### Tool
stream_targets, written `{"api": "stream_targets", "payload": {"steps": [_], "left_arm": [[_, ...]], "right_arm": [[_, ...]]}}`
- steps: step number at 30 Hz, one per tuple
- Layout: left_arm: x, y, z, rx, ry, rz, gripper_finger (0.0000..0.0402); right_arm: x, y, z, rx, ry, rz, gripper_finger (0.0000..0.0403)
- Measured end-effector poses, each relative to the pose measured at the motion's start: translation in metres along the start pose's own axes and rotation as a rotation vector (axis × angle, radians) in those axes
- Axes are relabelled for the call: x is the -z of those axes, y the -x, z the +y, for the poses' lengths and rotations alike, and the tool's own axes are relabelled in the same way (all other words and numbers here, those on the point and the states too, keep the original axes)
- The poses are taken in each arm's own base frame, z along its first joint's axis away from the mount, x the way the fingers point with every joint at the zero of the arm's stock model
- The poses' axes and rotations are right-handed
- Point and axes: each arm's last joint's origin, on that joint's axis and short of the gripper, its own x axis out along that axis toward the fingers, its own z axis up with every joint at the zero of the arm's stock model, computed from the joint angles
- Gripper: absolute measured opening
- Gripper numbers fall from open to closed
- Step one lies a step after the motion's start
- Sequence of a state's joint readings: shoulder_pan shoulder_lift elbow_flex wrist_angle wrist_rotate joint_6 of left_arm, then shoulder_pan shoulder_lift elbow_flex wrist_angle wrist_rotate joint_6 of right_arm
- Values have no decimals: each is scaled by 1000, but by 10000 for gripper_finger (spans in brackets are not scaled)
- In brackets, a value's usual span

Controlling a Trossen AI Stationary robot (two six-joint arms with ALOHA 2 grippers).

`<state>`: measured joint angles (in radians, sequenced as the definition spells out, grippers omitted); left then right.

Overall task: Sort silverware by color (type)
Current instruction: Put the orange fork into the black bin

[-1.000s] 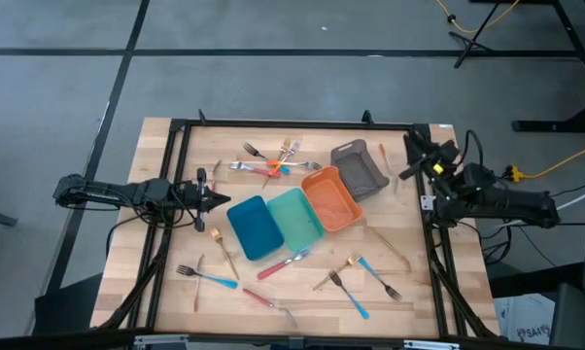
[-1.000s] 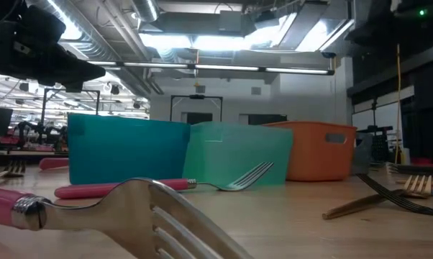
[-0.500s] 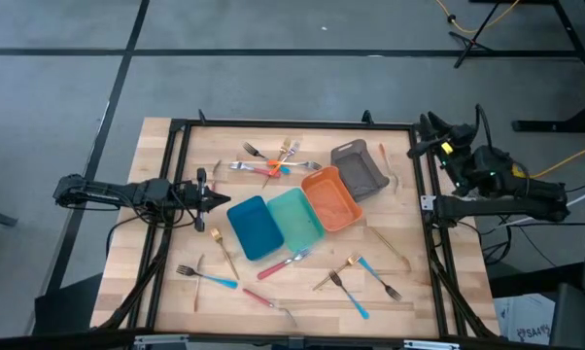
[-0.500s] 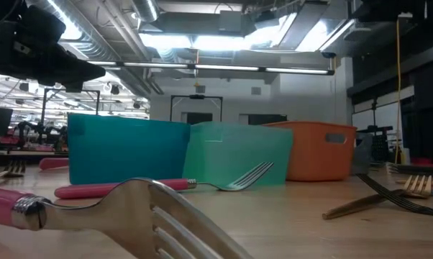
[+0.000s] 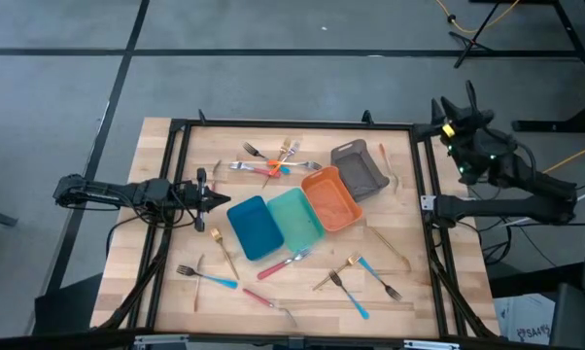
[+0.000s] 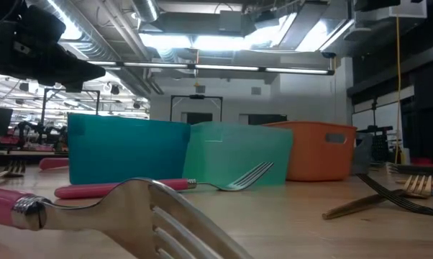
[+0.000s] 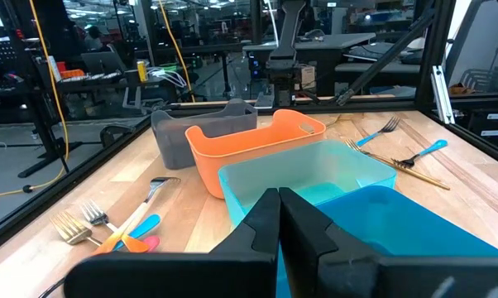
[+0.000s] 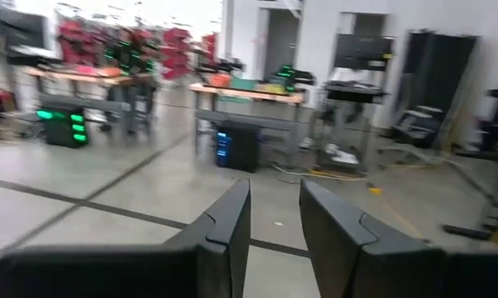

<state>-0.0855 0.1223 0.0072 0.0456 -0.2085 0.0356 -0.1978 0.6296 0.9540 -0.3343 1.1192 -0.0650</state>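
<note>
The silverware lies in two loose groups. Several forks with orange, blue, gold and silver handles lie crossed near the far edge [image 5: 273,160]. Blue-, pink- and gold-handled pieces are scattered along the near side [image 5: 283,262], [image 5: 356,277], [image 5: 205,277]. A pink-handled fork [image 6: 130,208] lies close in front of the low view. My left gripper [image 5: 215,199] is shut and hovers at the table's left side, just left of the blue tray [image 5: 255,227]; its closed fingers [image 7: 280,211] point across the trays. My right gripper [image 5: 453,112] is raised beyond the far right corner, open [image 8: 274,207], facing the room.
Four trays stand side by side in a diagonal row mid-table: blue, teal [image 5: 294,218], orange [image 5: 329,197] and grey [image 5: 359,167]. A black frame [image 5: 292,124] runs around the table. Bare wood shows between the trays and the near silverware.
My right arm has swung up and away from the table's far right corner, moving toward the far and right edges and tipping until its gripper faces out into the room. The left arm and the silverware have kept still.
</note>
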Motion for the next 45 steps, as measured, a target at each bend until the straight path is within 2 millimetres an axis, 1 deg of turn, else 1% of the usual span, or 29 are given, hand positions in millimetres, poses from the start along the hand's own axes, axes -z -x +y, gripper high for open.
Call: {"api": "stream_targets", "payload": {"steps": [6, 9, 13, 18, 20, 22, 25, 29, 33, 36, 38, 45], "left_arm": [[0, 0, 0, 0, 0, 0, 0], [0, 0, 0, 0, 0, 0, 0], [0, 0, 0, 0, 0, 0, 0], [0, 0, 0, 0, 0, 0, 0], [0, 0, 0, 0, 0, 0, 0], [0, 0, 0, 0, 1, 0, 0], [0, 0, 0, 0, 1, 0, 0], [0, 0, 0, 0, 0, 1, 0], [0, 0, 0, -7, 0, 1, 0], [0, 0, 0, -10, 1, 0, 0], [0, 0, 0, -11, 1, 0, 0], [0, 0, 0, -11, 1, 1, 0]], "right_arm": [[-3, -18, -3, 5, 21, 60, 104], [0, -33, -1, -16, 23, 127, 104], [13, -61, 2, -38, 45, 284, 104], [38, -102, 1, -55, 76, 517, 104], [42, -112, 0, -40, 91, 581, 104], [45, -124, 3, -78, 82, 634, 104], [61, -141, 8, -141, 39, 777, 104], [75, -159, 0, -110, 20, 886, 104], [100, -173, -3, -80, 40, 1043, 104], [108, -179, 0, -103, 31, 1094, 104], [117, -181, 2, -112, 41, 1159, 104], [141, -186, 5, -99, 86, 1342, 104]]}}
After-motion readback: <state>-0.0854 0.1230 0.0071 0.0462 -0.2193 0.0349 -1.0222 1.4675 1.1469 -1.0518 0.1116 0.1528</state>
